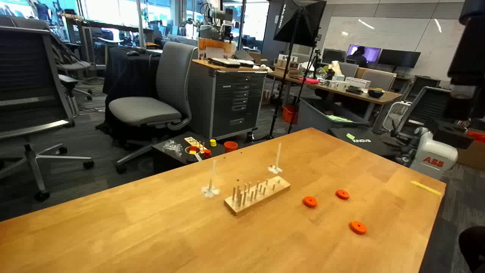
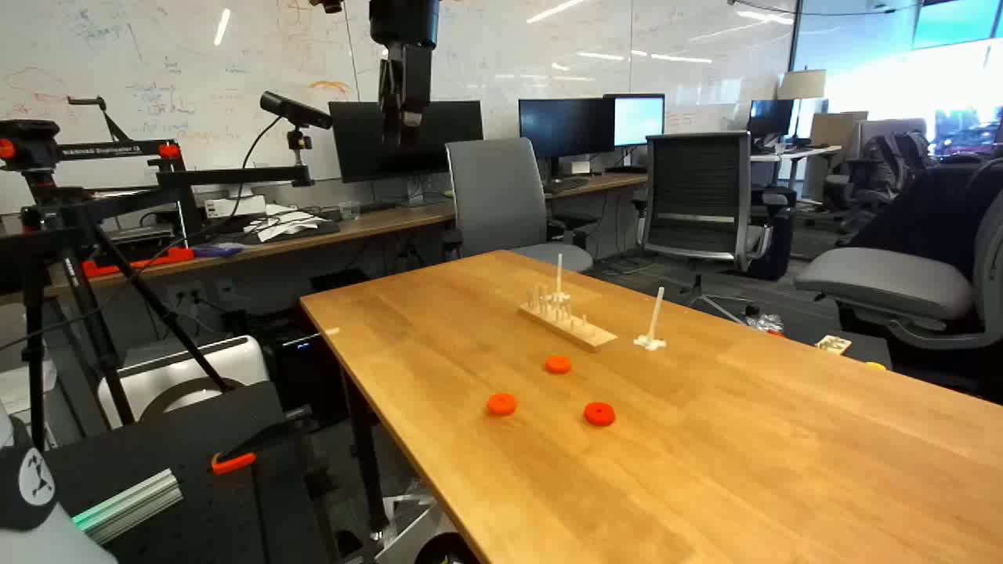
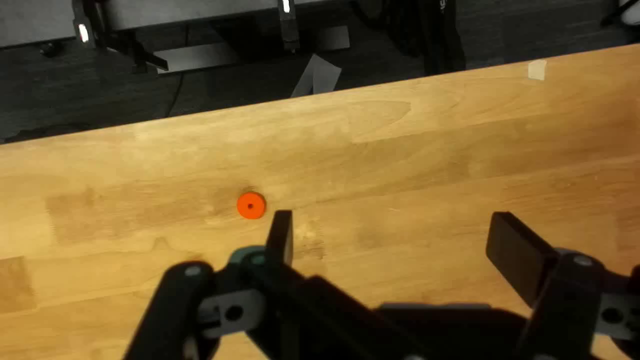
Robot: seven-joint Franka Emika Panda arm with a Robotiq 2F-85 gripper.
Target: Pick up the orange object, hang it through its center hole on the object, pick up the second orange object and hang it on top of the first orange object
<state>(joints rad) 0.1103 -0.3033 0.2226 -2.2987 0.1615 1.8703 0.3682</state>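
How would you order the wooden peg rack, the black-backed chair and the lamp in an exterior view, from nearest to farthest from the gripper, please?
1. Wooden peg rack: on the table, below and right of the gripper in the picture.
2. Black-backed chair: past the table's far edge, farther right.
3. Lamp: deep in the background, upper right.

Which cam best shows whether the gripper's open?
Wrist view: the gripper is close up there, both jaws in sight and wide apart. Both exterior views catch it as a dark shape near the frame's edge, jaw gap unclear.
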